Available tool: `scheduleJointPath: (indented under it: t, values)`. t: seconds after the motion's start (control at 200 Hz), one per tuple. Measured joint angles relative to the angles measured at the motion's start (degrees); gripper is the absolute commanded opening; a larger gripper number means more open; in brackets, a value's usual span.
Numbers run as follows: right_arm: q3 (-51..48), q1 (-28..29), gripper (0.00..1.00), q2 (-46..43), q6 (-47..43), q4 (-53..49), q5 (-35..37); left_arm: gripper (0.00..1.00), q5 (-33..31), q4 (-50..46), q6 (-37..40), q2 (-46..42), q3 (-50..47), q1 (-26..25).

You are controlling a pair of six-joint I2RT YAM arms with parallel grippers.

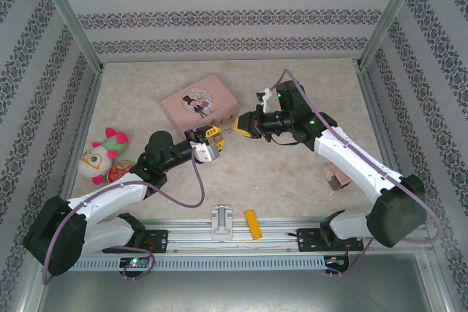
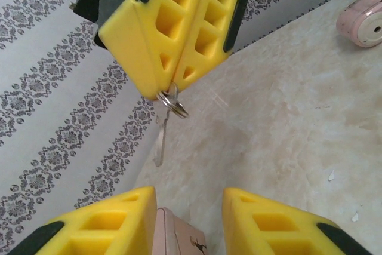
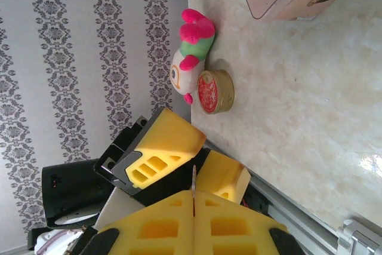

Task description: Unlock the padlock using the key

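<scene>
The right gripper (image 2: 173, 85) pinches the key (image 2: 161, 138) by its ring, tips closed. The blade points straight out toward the left gripper (image 2: 190, 213), which stands parted and empty just opposite.

R gripper (image 2: 170, 85) yellow, blk trim; key (image 2: 161, 141) in it silvery. L gripper (image 2: 188, 207) same yellow/blk. Tin (image 2: 176, 228) by L gripper pink. Table (image 2: 286, 123) beige marbled. Wall (image 2: 54, 88) behind R gripper grey-white, damask stripes. Plush (image 3: 191, 52) beyond L gripper pink/green/white.
</scene>
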Motion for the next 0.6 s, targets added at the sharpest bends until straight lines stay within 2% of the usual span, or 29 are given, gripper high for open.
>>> scheduleJointPath:
  t: [0.44,0.605]
  values:
    - [-0.22,0.00,0.00,0.00,0.15,0.04,-0.17,0.23,1.75,2.60,-0.87,3.61,3.15,0.00]
    - [-0.22,0.00,0.00,0.00,0.15,0.04,-0.17,0.16,1.95,2.93,-0.94,4.48,3.72,0.00]
